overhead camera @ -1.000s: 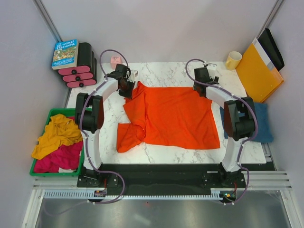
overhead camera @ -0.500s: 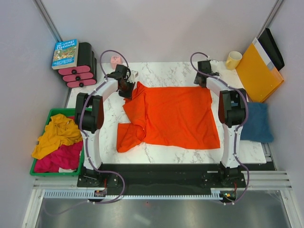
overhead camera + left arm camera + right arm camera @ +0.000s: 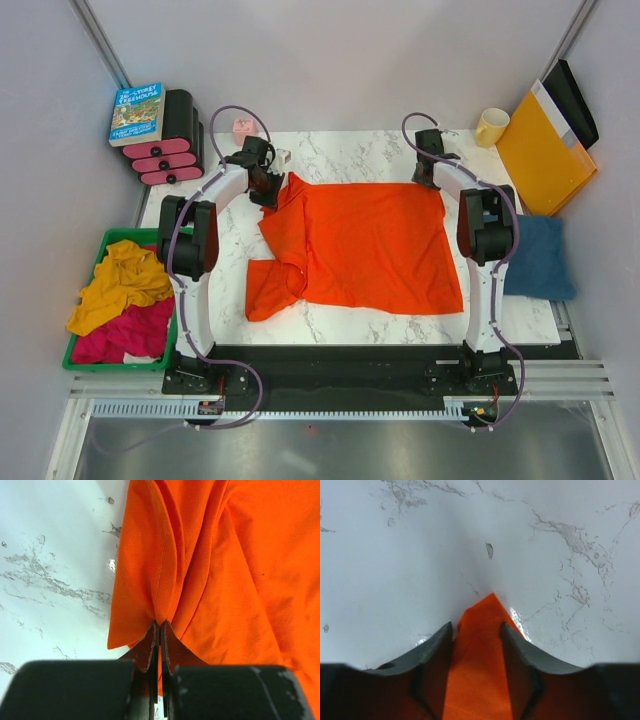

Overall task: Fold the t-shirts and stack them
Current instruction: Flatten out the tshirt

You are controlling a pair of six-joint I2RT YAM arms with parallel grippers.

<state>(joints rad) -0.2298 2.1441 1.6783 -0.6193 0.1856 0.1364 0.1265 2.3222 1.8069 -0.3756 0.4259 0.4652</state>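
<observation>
- book (image 3: 137,112): blue cover with a title at the far left; the lettering is too small to read. no other writing shows.
- orange shirt (image 3: 355,245): bright orange-red, spread over the middle of the marble table (image 3: 350,155). its right part lies flat, and its left side is bunched and folded over itself.
- blue shirt (image 3: 540,258): dark denim-blue, folded to a rough square at the table's right edge, just beside the right arm.
- left gripper (image 3: 160,630): jaws almost together, pinching a gathered fold at the orange shirt's far-left corner; a stitched hem runs up from the pinch.
- right gripper (image 3: 476,630): jaws apart, straddling the pointed far-right corner of the orange shirt, which lies on the marble between them.
</observation>
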